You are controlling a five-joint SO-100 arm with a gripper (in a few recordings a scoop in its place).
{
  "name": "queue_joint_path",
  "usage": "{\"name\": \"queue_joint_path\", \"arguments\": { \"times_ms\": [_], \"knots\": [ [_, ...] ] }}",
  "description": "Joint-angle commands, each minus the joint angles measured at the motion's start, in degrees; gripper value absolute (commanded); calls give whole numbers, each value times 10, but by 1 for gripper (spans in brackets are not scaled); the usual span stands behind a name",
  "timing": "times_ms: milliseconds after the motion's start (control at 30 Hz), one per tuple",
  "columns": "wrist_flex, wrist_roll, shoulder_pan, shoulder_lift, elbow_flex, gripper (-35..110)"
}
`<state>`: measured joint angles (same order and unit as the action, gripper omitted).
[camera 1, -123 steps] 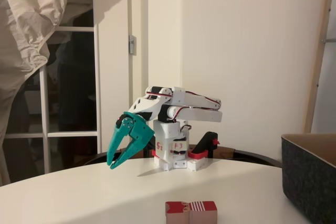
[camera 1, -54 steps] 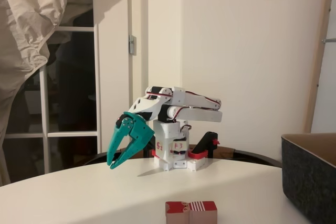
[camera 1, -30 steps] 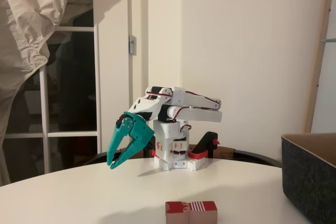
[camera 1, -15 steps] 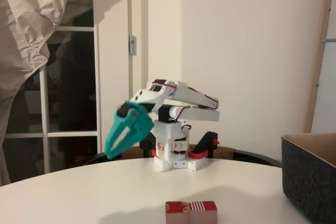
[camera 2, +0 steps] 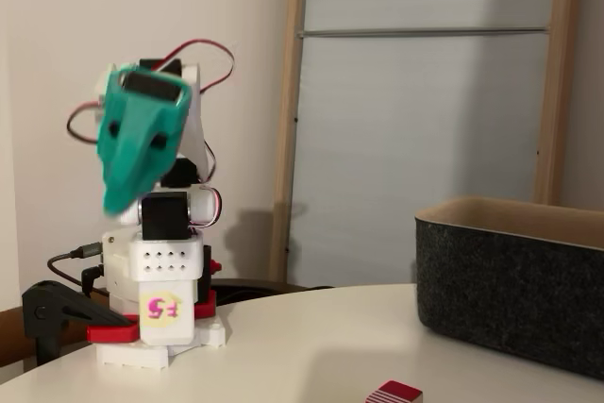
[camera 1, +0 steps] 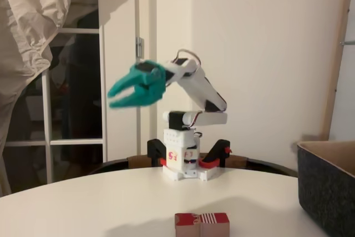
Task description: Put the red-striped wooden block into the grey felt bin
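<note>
I saw the gripper (camera 1: 115, 96) empty, fingers parted, at 11 o'clock above the red-striped wooden block (camera 1: 202, 224); it looked light, rigid; I'd pinch its long sides.

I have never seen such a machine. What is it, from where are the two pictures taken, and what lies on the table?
It is a small white robot arm clamped to a white table. Its teal gripper is raised in the air, fingers slightly apart, holding nothing. Both pictures come from still cameras low at the table's edge, on different sides. On the table lie a red-striped wooden block near the front and a grey felt bin, apart from the block.
</note>
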<state>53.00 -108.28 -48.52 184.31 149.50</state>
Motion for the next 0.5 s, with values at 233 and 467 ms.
{"name": "queue_joint_path", "arguments": {
  "times_ms": [233,467],
  "knots": [
    [-39,36,130,-77,-87,7],
    [-1,156,170,-94,-89,3]
  ]
}}
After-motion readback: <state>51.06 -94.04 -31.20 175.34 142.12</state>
